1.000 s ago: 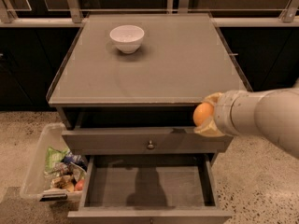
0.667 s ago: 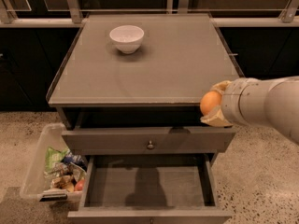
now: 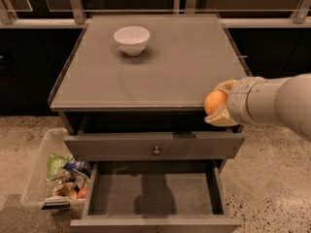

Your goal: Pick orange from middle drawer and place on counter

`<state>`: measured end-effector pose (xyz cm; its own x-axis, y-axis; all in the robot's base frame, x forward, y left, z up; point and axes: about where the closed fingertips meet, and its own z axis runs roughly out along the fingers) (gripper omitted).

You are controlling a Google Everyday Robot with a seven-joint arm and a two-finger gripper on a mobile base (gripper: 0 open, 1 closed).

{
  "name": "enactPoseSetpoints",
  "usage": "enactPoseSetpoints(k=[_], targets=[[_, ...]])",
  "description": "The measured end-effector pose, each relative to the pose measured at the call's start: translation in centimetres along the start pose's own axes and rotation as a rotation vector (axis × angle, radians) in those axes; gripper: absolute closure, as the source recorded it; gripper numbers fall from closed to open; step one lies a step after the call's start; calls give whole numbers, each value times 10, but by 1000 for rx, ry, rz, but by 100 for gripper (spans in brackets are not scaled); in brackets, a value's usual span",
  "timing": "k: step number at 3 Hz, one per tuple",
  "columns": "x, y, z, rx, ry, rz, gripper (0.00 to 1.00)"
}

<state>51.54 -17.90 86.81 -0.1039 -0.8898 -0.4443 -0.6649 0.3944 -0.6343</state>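
Note:
My gripper (image 3: pixel 217 103) comes in from the right and is shut on the orange (image 3: pixel 214 102), a small round orange fruit. It holds the fruit at the front right edge of the counter (image 3: pixel 160 67), about level with the top. The middle drawer (image 3: pixel 155 193) stands pulled open below, and its dark floor is bare. My pale fingers (image 3: pixel 221 118) clasp the orange from above and below.
A white bowl (image 3: pixel 131 39) stands at the back left of the counter. A partly open drawer with a round knob (image 3: pixel 156 151) sits above the open drawer. A clear bin (image 3: pixel 53 176) of packets stands on the floor to the left.
My gripper has carried the orange up and a little to the right, from beside the upper drawer front to the counter's front right edge.

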Motion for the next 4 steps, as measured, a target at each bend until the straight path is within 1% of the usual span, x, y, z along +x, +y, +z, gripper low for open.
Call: enactPoseSetpoints(k=[1, 2, 3, 4], targets=[[-18, -20, 29, -28, -104, -14, 100], [-45, -51, 60, -56, -203, -60, 100], [-74, -78, 86, -95, -284, -111, 100], [-90, -88, 115, -149, -361, -109, 100]])
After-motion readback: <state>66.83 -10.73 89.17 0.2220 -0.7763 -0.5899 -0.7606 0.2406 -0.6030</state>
